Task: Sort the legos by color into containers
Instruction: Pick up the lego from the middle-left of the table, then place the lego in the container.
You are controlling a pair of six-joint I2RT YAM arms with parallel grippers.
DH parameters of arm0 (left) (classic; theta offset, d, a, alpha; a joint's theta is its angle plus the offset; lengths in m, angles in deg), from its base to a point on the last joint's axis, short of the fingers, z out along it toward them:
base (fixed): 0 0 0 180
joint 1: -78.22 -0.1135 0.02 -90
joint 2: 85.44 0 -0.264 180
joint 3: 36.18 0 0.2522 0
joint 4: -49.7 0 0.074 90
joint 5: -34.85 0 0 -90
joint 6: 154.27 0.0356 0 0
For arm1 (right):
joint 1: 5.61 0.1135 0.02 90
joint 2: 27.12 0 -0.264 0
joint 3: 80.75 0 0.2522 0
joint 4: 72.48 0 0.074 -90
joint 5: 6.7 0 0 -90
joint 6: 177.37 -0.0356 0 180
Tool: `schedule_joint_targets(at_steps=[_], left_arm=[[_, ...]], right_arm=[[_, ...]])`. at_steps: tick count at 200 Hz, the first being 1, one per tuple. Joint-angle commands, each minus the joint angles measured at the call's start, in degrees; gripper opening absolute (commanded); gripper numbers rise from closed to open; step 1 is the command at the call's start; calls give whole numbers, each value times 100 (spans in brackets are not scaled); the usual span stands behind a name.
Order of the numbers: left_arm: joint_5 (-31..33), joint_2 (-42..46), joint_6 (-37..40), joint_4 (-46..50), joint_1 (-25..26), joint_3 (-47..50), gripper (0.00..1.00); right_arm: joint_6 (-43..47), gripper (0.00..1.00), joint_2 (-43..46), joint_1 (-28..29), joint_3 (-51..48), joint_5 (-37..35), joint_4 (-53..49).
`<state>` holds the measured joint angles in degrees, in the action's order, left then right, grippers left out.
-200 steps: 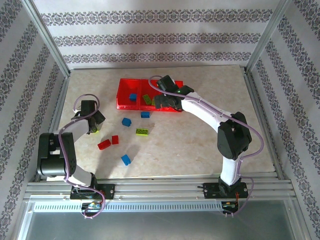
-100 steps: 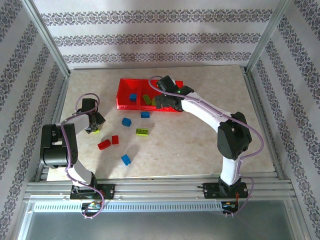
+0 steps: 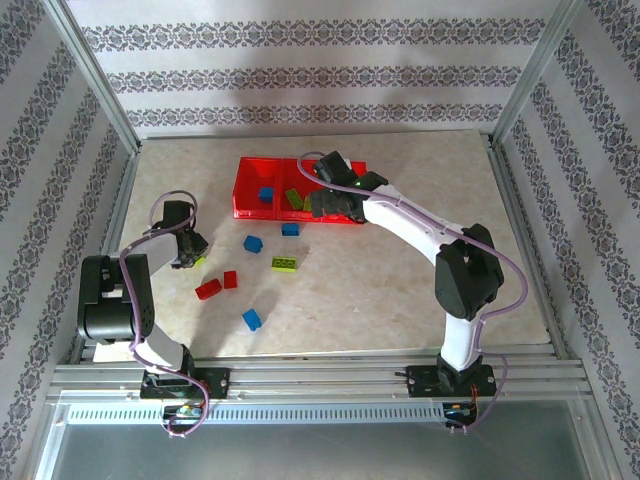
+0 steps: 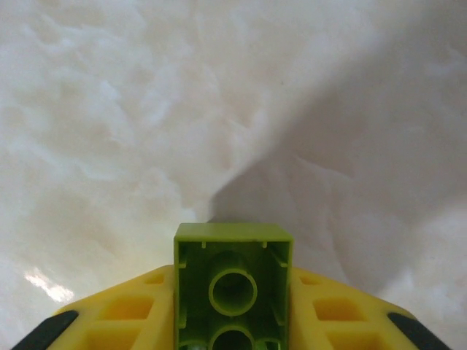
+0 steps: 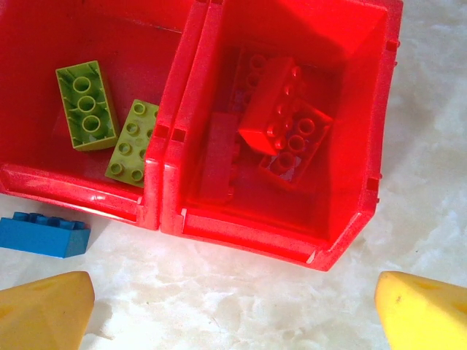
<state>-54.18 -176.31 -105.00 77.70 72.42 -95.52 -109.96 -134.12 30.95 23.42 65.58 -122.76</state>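
Left gripper [image 4: 233, 317] clamped on a lime green brick [image 4: 233, 266]; right gripper [image 5: 233, 310] spread wide above the red tray [image 5: 248, 239]

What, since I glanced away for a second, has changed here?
The left tool came down and shut on the lime green brick at the left side of the table. The right tool stayed open above the red tray, and the loose bricks and the tray's contents did not move.
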Motion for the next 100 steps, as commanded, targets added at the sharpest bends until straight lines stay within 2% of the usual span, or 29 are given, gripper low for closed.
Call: schedule_joint_targets(at_steps=[1, 34, 59, 100], left_arm=[[-273, 347, -25, 167, 165, -37, 26], [-323, 739, 76, 272, 587, -453, 24], [-261, 877, 75, 117, 1101, -771, 24], [-303, 206, 244, -384, 2199, -1672, 24]], right_arm=[[-93, 98, 347, 85, -199, -296, 9], [-144, 98, 670, 118, -563, -532, 185], [-258, 98, 943, 145, -905, -718, 339], [-446, 98, 1464, 181, -1523, -1078, 639]])
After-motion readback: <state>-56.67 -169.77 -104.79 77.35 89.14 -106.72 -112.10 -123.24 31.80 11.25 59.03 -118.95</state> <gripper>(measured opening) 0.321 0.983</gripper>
